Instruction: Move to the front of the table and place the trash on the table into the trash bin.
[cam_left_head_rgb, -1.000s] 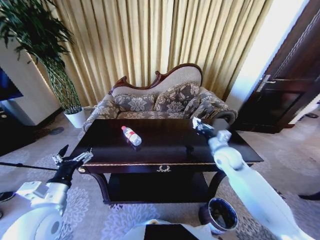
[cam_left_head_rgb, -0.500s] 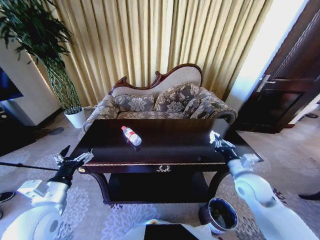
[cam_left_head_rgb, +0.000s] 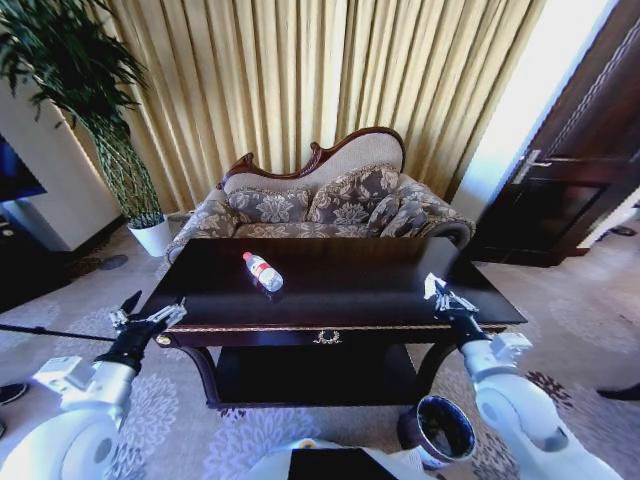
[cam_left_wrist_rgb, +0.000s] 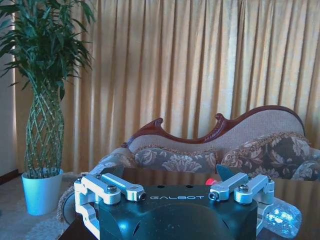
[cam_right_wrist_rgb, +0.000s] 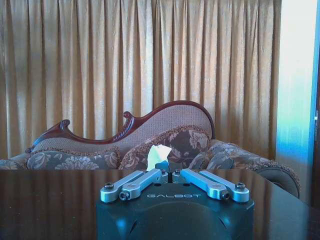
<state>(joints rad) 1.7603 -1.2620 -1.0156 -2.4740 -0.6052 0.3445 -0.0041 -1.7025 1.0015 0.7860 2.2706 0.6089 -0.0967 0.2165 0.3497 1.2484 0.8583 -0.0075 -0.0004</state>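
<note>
The table (cam_left_head_rgb: 340, 300) is dark and glossy. A clear plastic bottle (cam_left_head_rgb: 263, 271) with a red cap lies on its left half; in the left wrist view the bottle (cam_left_wrist_rgb: 280, 217) is just beyond my hand. My left gripper (cam_left_head_rgb: 153, 308) hangs open at the table's front left corner, holding nothing. At the front right edge, over the tabletop, is my right gripper (cam_left_head_rgb: 440, 293). Seen from the wrist, the right gripper (cam_right_wrist_rgb: 167, 172) is shut on a crumpled white paper wad (cam_right_wrist_rgb: 159, 152).
A carved-back patterned sofa (cam_left_head_rgb: 320, 205) stands right behind the table, with gold curtains beyond. A plant in a white pot (cam_left_head_rgb: 152, 236) stands at the back left and a dark door (cam_left_head_rgb: 570, 190) at the right. Patterned carpet lies around the table.
My right gripper has drawn back from over the table's right part to its front right edge, the paper wad staying with it. The left arm and the bottle have not moved.
</note>
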